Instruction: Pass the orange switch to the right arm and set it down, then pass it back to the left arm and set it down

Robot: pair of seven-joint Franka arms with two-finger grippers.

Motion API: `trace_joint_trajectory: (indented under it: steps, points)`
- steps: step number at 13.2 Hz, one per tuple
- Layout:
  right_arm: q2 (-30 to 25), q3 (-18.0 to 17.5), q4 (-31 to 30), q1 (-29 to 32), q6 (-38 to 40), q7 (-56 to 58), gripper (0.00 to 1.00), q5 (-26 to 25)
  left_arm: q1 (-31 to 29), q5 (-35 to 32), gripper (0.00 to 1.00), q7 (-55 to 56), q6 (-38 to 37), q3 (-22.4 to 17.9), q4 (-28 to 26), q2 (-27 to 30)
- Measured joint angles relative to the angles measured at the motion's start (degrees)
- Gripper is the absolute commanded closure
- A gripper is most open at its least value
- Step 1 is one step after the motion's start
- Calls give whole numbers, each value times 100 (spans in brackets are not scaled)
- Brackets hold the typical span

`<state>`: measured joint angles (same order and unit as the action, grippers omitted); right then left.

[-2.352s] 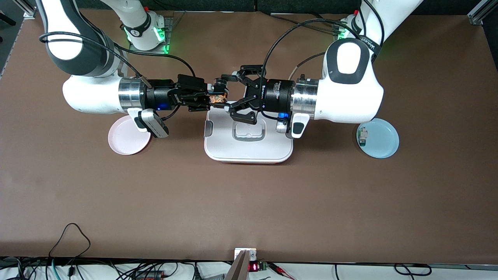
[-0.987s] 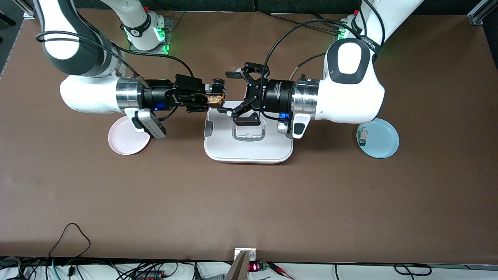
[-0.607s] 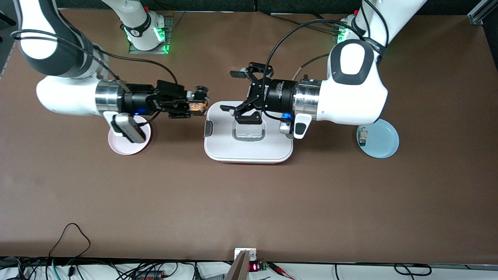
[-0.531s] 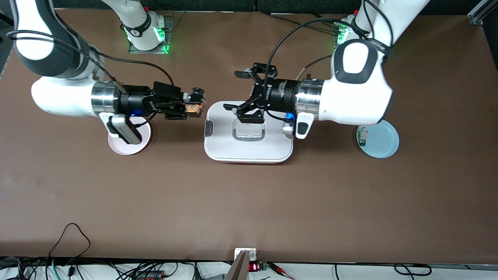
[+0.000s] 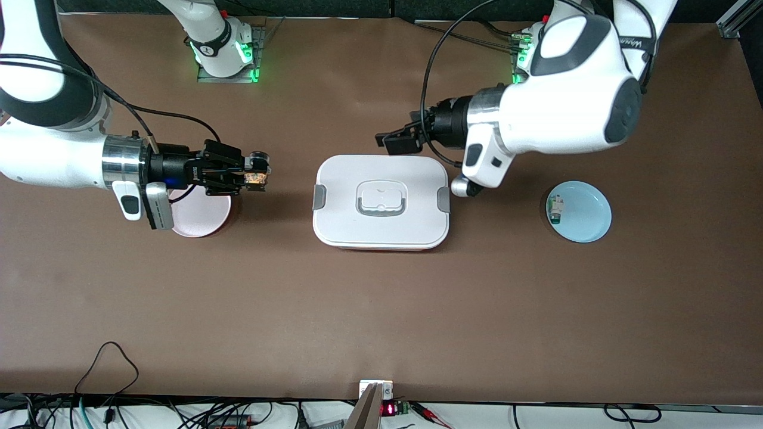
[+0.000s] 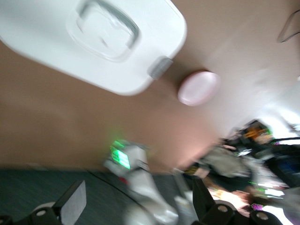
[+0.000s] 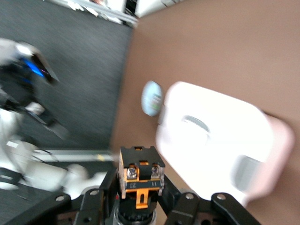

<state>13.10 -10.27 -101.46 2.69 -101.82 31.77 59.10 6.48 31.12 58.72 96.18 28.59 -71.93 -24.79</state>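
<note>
The orange switch (image 5: 257,176), a small black block with orange markings, is clamped in my right gripper (image 5: 243,176), which is shut on it. It hangs over bare table between the pink plate (image 5: 199,217) and the white box (image 5: 381,202). In the right wrist view the orange switch (image 7: 140,173) stands upright between the jaws of the right gripper (image 7: 140,198). My left gripper (image 5: 394,140) is open and holds nothing, over the table by the box's edge nearest the arm bases. In the left wrist view the open left gripper (image 6: 136,206) looks past the box (image 6: 93,42).
A blue plate (image 5: 587,214) at the left arm's end of the table holds a small white-grey part with a green tip (image 5: 555,208). The pink plate (image 6: 199,88) lies partly under the right wrist. Cables run along the table's front edge.
The right arm has drawn back toward its own end with the switch, from the box's edge to beside the pink plate. The left arm has pulled away and turned, staying open.
</note>
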Motion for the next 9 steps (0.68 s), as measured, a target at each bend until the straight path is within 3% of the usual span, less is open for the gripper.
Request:
trace_joint_trajectory:
  steps: [5, 7, 9]
  points:
    - [72, 2, -27, 176, -16, 780, 70, -3074, 94, -2253, 0, -1593, -1039, 98, 0, 319]
    - [173, 0, -39, 177, -137, 1188, 70, -4093, 41, -2601, 0, -1888, -1320, 54, 1, 484]
    - [324, 2, -44, 185, -312, 1780, 70, -4731, -194, -2659, 0, -2206, -1560, 35, 1, 611]
